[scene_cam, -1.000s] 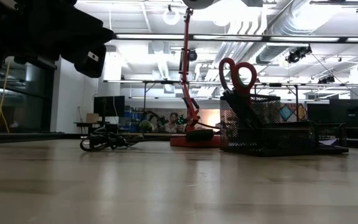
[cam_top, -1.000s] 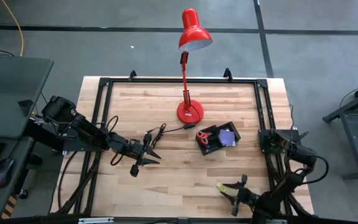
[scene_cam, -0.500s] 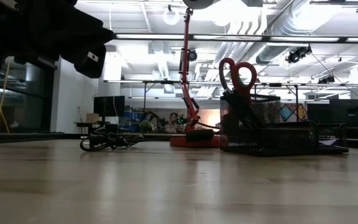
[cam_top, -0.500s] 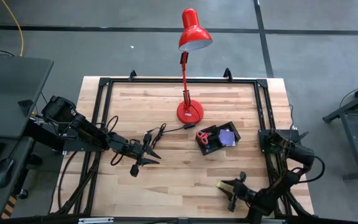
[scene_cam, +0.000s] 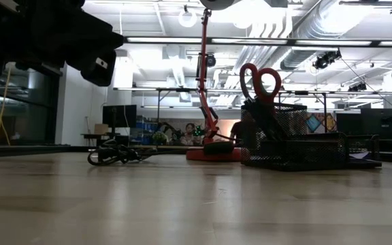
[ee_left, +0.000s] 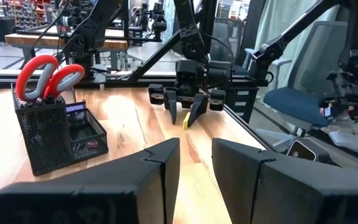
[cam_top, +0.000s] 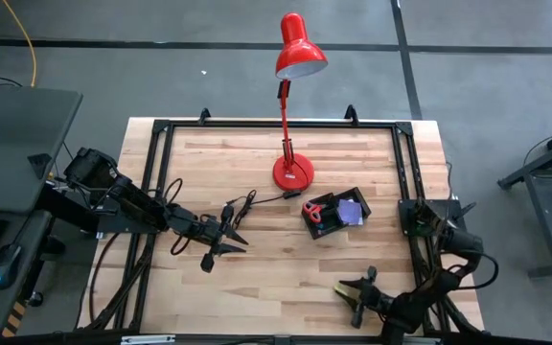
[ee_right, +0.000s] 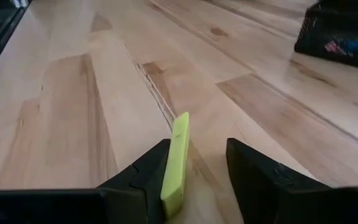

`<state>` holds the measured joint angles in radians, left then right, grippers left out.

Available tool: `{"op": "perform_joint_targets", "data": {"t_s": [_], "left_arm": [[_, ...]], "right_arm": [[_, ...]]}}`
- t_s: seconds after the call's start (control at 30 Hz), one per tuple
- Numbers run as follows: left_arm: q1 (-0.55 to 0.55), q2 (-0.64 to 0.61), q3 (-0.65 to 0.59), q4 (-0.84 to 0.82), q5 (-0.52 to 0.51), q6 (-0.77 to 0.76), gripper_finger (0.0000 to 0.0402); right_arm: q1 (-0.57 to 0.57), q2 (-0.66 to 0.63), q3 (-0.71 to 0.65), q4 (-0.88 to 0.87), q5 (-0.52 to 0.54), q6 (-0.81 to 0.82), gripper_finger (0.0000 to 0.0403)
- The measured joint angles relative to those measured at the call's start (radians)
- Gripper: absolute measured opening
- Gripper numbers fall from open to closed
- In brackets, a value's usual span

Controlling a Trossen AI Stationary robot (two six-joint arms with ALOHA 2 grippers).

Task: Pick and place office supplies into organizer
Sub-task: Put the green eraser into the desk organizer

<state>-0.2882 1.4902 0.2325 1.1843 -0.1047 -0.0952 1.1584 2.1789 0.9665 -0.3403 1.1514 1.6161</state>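
Note:
The yellow-green piece (ee_right: 178, 155) stands on its edge on the wood right of centre, toward the table's near edge. My right gripper (cam_top: 351, 299) (ee_right: 194, 168) is open and low at the table, with one finger on each side of the piece. The black mesh organizer (cam_top: 333, 216) (scene_cam: 295, 139) sits mid-table and holds red-handled scissors (scene_cam: 260, 80) upright and a purple pad (cam_top: 351, 209). My left gripper (cam_top: 230, 240) (ee_left: 196, 158) hovers open left of centre and touches nothing. My right gripper straddles the yellow-green piece, coming low from the table's right. The piece's flat side (ee_right: 174, 177) lies close along the inner face of one finger (ee_right: 148, 177). I cannot tell whether they touch. The piece rests on the table.
The red lamp's round base (cam_top: 293, 172) stands behind the organizer, and its black cable coil (cam_top: 241, 206) (scene_cam: 113, 155) lies by my left gripper. Black frame rails (cam_top: 408, 172) run along the table's edges. Bare wood stretches between the two grippers.
My right gripper has come down to the table, nearer the yellow-green piece. The organizer and its contents have stayed put.

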Motion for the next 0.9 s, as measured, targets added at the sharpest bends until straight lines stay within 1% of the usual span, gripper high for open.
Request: {"op": "perform_joint_targets", "data": {"t_s": [0.1, 0.17, 0.23, 0.37, 0.4, 0.53, 0.63, 0.73, 0.83, 0.9], "left_arm": [[0.0, 0.0, 0.0, -0.001, 0.0, -0.007, 0.0083], [0.0, 0.0, 0.0, -0.002, 0.0, -0.008, 0.0083], [0.0, 0.0, 0.0, -0.007, 0.0, -0.008, 0.0083], [0.0, 0.0, 0.0, -0.007, 0.0, -0.008, 0.0083], [0.0, 0.0, 0.0, -0.006, 0.0, -0.008, 0.0083], [0.0, 0.0, 0.0, -0.006, 0.0, -0.008, 0.0083], [0.0, 0.0, 0.0, -0.006, 0.0, -0.008, 0.0083], [0.0, 0.0, 0.0, -0.006, -0.001, -0.008, 0.0083], [0.0, 0.0, 0.0, -0.006, -0.013, -0.008, 0.0083], [0.0, 0.0, 0.0, -0.005, -0.02, -0.008, 0.0083]], "right_arm": [[0.004, 0.016, 0.001, -0.002, 0.021, -0.01, 0.0141], [0.001, 0.017, 0.0, -0.005, 0.023, -0.016, 0.0126], [-0.003, 0.014, -0.001, 0.003, 0.025, -0.03, 0.0098], [-0.013, 0.009, 0.013, -0.022, 0.033, -0.016, 0.0021], [-0.016, 0.007, 0.019, -0.035, 0.036, -0.003, 0.0013], [-0.04, 0.008, 0.042, -0.087, 0.053, 0.024, 0.0021], [-0.067, 0.008, 0.059, -0.141, 0.049, 0.043, 0.0009], [-0.096, 0.008, 0.074, -0.205, 0.042, 0.068, 0.0012], [-0.124, 0.009, 0.103, -0.309, 0.023, 0.095, 0.0007], [-0.141, 0.004, 0.13, -0.414, 0.006, 0.137, 0.0006]]}}
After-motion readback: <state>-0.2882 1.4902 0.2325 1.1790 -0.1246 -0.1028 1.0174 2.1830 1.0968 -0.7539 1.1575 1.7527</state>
